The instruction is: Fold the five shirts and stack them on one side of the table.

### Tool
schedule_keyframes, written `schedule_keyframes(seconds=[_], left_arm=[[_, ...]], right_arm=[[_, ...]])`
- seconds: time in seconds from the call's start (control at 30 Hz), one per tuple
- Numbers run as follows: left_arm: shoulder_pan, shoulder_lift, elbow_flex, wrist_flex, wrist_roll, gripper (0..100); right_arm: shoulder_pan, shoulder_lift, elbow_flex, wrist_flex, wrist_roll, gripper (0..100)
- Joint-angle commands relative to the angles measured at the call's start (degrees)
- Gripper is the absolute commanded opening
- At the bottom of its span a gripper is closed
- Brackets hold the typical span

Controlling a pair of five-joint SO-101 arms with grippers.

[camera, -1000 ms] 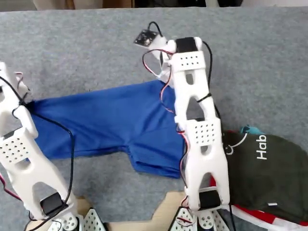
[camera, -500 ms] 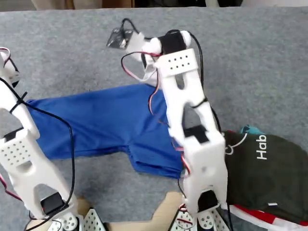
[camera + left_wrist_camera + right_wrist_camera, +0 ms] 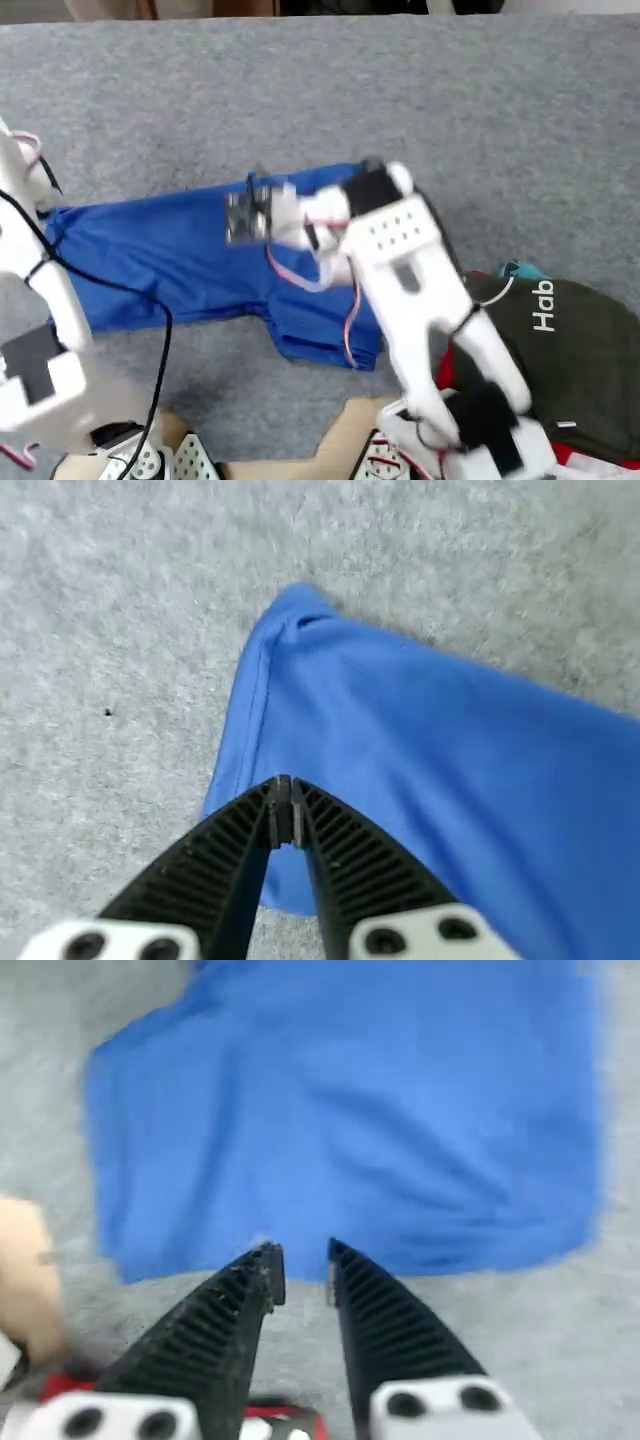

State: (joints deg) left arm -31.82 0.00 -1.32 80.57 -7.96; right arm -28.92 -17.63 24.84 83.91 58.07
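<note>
The left gripper is hanging with its jaws pressed together, tips meeting just above the blue shirt near one short edge. No cloth is showing between them, so it is holding nothing. The shirt is lying flat on the grey table cover, one corner poking out beyond the tips.

In the right wrist view, the right gripper is sitting with its jaws a little apart, a narrow gap between the tips. It is hovering over the bare cover just off another edge of the blue shirt, which is spreading away ahead of it.

From above, the blue shirt is stretching across the middle of the table, folded in half lengthwise and rumpled along its near side. The right arm is leaning over its middle and the left arm is standing at its far left end. A dark shirt is lying folded on top of the stack at the right, well apart from both grippers, with red cloth peeping out under it.

As I judge it, folding is well under way. A closed left gripper going down would only be shoving the cloth and wrinkling it. The right gripper's narrow gap is risking a pinch of one layer alone, leaving a crooked fold. Loose wires on the right arm are dangling near the fabric and might be snagging it
</note>
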Motion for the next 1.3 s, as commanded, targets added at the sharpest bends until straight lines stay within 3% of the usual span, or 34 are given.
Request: schedule_keyframes(seconds=[0.0, 0.23, 0.4, 0.8, 1.07, 1.27], left_arm=[[0.70, -7.52, 18.11, -11.87, 0.00, 2], [0.70, -9.63, 37.98, -31.65, 0.09, 2], [-0.18, -9.63, 43.87, -39.21, 4.31, 2], [-0.26, -9.71, 44.04, -40.53, 4.48, 2], [-0.18, -9.63, 44.04, -40.62, 4.57, 2], [-0.18, -9.63, 44.66, -42.46, 4.66, 2]], right_arm=[[-3.12, -8.22, 12.00, -2.81, 1.23, 11.5], [-8.04, -11.12, 22.02, -3.08, 1.23, 24.5], [-12.35, -10.86, 25.89, -8.00, 0.97, 25.7], [-14.02, 9.71, 27.30, -20.66, -1.76, 25.6], [-14.02, 12.88, 27.21, -23.74, -2.90, 15.1], [-14.02, 12.97, 27.47, -23.74, -1.93, 14.9]])
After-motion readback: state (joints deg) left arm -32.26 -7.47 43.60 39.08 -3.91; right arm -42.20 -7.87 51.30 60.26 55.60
